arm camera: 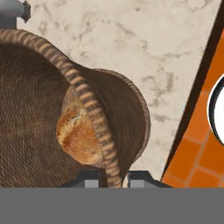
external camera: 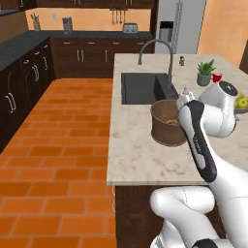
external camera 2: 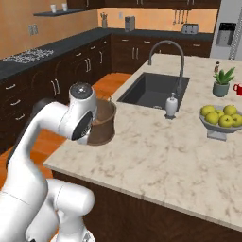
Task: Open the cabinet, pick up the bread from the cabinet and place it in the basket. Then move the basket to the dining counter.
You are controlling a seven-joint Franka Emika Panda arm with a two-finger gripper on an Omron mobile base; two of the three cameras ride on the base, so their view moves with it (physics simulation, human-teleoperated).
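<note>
Dark finger tips of the gripper [arm camera: 112, 178]: set narrowly, one each side of the woven rim of the small round brown woven basket [arm camera: 39, 127], clamped on it. Small round tan-brown loaf of bread [arm camera: 78, 133]: lying inside the basket, against its wall. Basket is held upright above the pale beige marble dining counter [external camera: 140, 155], near the counter's front edge and just short of the dark inset sink [external camera: 143, 87]; bare marble lies open beside it. Right base view adds a bowl of green apples [external camera 2: 220, 118] and a white soap dispenser [external camera 2: 171, 106], well apart from the basket.
</note>
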